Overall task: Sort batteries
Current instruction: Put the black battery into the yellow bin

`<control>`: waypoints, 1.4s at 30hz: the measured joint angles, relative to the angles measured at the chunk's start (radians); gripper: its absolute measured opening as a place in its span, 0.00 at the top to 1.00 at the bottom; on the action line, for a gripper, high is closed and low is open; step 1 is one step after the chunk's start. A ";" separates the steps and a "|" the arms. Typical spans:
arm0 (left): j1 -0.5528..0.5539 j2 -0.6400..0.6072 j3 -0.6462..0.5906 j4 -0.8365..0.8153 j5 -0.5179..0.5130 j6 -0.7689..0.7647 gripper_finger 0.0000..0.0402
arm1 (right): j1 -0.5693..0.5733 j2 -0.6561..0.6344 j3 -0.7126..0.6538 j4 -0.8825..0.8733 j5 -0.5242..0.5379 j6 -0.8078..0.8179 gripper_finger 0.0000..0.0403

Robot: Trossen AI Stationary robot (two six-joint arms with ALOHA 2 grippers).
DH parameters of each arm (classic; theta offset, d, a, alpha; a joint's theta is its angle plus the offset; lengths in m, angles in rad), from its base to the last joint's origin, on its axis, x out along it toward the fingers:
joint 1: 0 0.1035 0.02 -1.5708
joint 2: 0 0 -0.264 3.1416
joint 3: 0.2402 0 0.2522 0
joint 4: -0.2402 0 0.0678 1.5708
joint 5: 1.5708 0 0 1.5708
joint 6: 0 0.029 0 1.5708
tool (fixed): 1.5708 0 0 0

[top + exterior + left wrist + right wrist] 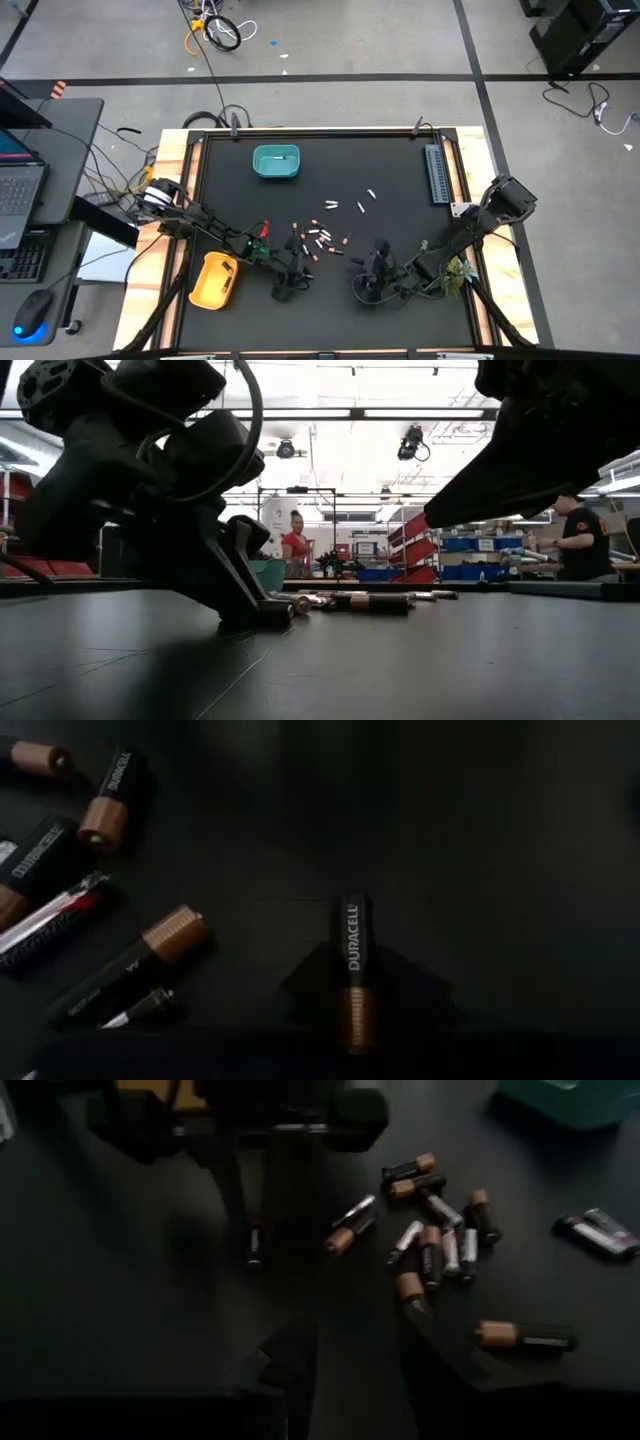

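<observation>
Pinching one copper-topped battery (352, 970) on the mat, left hand (290, 278); right hand (377, 272) open nearby.

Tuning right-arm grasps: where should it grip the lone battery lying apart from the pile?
Battery: mid-body, on the black sleeve, from straight above, jaws across its long axis. It lies flat, clear of the pile, so both long sides are free.

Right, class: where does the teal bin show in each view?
High view: teal bin, far side, left of centre.
Low view: bin left of centre, behind the batteries.
Left wrist view: not in it.
Right wrist view: bin cut off at the frame edge.
Shared landmark: the batteries.
</observation>
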State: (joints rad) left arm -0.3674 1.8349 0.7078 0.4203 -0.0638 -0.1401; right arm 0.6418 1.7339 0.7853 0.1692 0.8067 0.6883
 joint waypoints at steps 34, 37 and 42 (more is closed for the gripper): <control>-0.630 -0.818 -0.008 -1.155 -0.281 -0.905 0.85 | -0.031 -0.232 0.000 0.024 0.166 -0.185 0.69; -0.688 -0.813 -0.008 -1.202 -0.284 -0.984 0.85 | -0.031 -0.207 0.000 0.022 0.166 -0.149 0.69; -0.740 -0.813 -0.008 -1.251 -0.310 -1.073 0.85 | -0.031 -0.198 0.000 0.025 0.166 -0.117 0.69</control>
State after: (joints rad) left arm -1.1072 1.0214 0.7002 -0.8306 -0.3740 -1.2133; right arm 0.6109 1.5363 0.7853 0.1940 0.9730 0.5711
